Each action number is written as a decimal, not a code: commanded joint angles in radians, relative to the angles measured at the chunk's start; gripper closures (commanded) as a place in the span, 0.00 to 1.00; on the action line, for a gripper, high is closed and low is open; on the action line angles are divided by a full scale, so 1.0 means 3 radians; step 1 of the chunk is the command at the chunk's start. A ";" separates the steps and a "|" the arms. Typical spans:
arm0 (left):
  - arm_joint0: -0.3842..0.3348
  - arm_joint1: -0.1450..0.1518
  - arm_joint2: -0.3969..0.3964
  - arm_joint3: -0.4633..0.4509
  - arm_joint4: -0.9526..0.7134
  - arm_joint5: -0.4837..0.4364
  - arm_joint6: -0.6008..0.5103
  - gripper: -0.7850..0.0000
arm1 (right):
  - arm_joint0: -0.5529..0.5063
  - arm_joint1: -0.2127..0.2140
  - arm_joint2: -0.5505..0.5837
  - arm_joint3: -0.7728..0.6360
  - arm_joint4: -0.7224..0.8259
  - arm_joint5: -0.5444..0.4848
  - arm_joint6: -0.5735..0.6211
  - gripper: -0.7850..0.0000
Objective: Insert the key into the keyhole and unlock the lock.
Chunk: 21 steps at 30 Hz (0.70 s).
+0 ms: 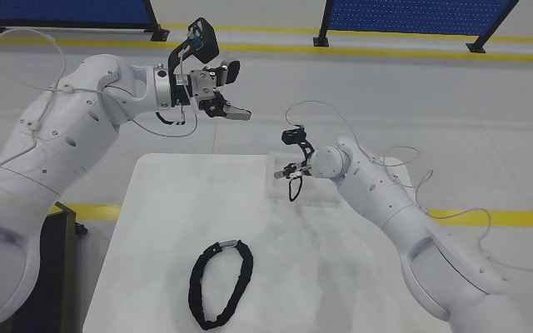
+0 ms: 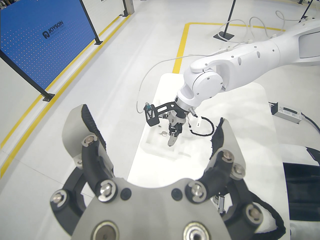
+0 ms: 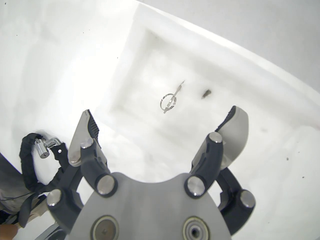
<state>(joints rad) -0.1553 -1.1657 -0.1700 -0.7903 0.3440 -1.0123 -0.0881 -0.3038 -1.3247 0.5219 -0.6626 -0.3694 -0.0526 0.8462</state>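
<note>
A small silver key on a split ring (image 3: 170, 98) lies flat in a shallow white tray (image 3: 130, 51) at the table's far edge. My right gripper (image 3: 161, 121) hovers open just above the tray, with the key ahead of its fingertips and untouched; the key (image 2: 163, 133) also shows beside that gripper (image 2: 173, 139). A black sleeved chain (image 1: 218, 287) with a silver padlock (image 3: 42, 149) lies looped on the table's near half, its metal end (image 1: 226, 246) pointing toward the tray. My left gripper (image 1: 233, 93) hangs open and empty in the air beyond the table's far left corner.
The white table (image 1: 166, 241) has rounded corners, and the tray (image 1: 279, 193) sits flush with its far edge. A dark speck (image 3: 206, 93) lies in the tray near the key. Blue barrier panels (image 2: 47, 33) and yellow floor lines surround the work area.
</note>
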 commanded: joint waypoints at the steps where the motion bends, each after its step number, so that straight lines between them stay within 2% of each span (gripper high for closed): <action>1: 0.0000 0.0000 0.0000 0.0000 0.0000 0.0000 0.0000 0.00 | 0.0017 -0.0034 -0.0008 0.0083 -0.0008 0.0023 -0.0008 0.00; 6: 0.0000 0.0000 0.0000 0.0000 0.0000 0.0000 0.0000 0.00 | 0.0048 -0.0119 -0.0044 0.0219 -0.0070 0.0034 -0.0027 0.00; 7: 0.0000 0.0000 0.0000 0.0000 0.0000 0.0000 0.0000 0.00 | 0.0050 -0.0136 -0.0048 0.0241 -0.0072 0.0025 -0.0029 0.04; 9: 0.0000 0.0000 0.0000 0.0000 0.0000 0.0000 0.0000 0.00 | 0.0057 -0.0168 -0.0053 0.0294 -0.0077 0.0018 -0.0028 0.27; 10: 0.0000 0.0000 0.0000 0.0000 0.0000 0.0000 0.0000 0.00 | 0.0062 -0.0184 -0.0056 0.0318 -0.0079 0.0016 -0.0029 0.32; 11: 0.0000 0.0000 0.0000 0.0000 0.0000 0.0000 0.0000 0.00 | 0.0066 -0.0201 -0.0059 0.0345 -0.0080 0.0022 -0.0019 0.44; 12: 0.0000 0.0000 0.0000 0.0000 0.0000 0.0000 0.0000 0.00 | 0.0072 -0.0217 -0.0062 0.0369 -0.0084 0.0030 -0.0011 0.51; 21: 0.0000 0.0000 0.0000 0.0000 0.0000 0.0000 0.0000 0.00 | 0.0112 -0.0343 -0.0068 0.0585 -0.0126 0.0062 -0.0032 0.61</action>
<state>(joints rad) -0.1553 -1.1657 -0.1700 -0.7903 0.3440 -1.0123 -0.0881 -0.2712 -1.4240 0.5009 -0.4948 -0.4067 -0.0344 0.8370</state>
